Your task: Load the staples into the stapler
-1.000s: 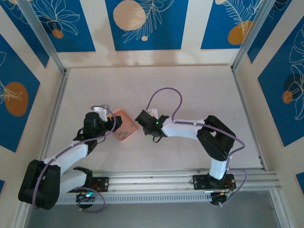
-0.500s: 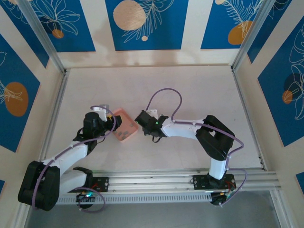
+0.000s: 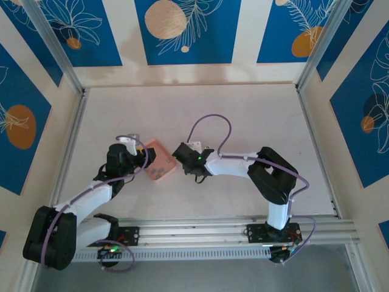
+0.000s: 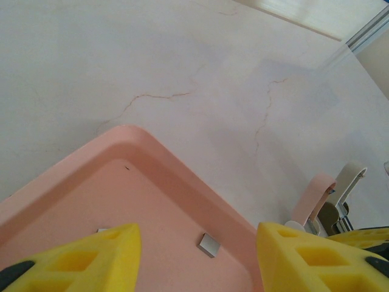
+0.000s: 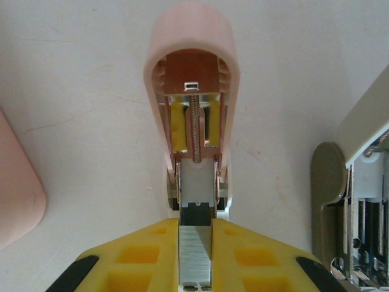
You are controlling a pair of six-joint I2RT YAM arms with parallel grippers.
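A pink stapler (image 5: 191, 61) lies opened on the table, its spring and magazine channel facing my right gripper (image 5: 196, 225). That gripper is shut on a ribbed grey strip of staples (image 5: 194, 255), whose front end sits at the mouth of the channel. From above, the right gripper (image 3: 180, 152) stands just right of the pink tray (image 3: 159, 163). My left gripper (image 4: 197, 238) hangs open over the tray's (image 4: 182, 176) floor, where a tiny grey staple piece (image 4: 209, 244) lies between the yellow fingers. Another piece (image 4: 102, 230) peeks past the left finger.
A second stapler (image 5: 340, 182), beige and grey, lies opened just right of the pink one. The tray's rounded corner (image 5: 15, 201) is close on the left. Metal rails (image 3: 243, 228) run along the near table edge. The far table (image 3: 194, 109) is bare.
The right arm has sunk a little with the staple strip in its grip. The left arm and the tray have stayed put.
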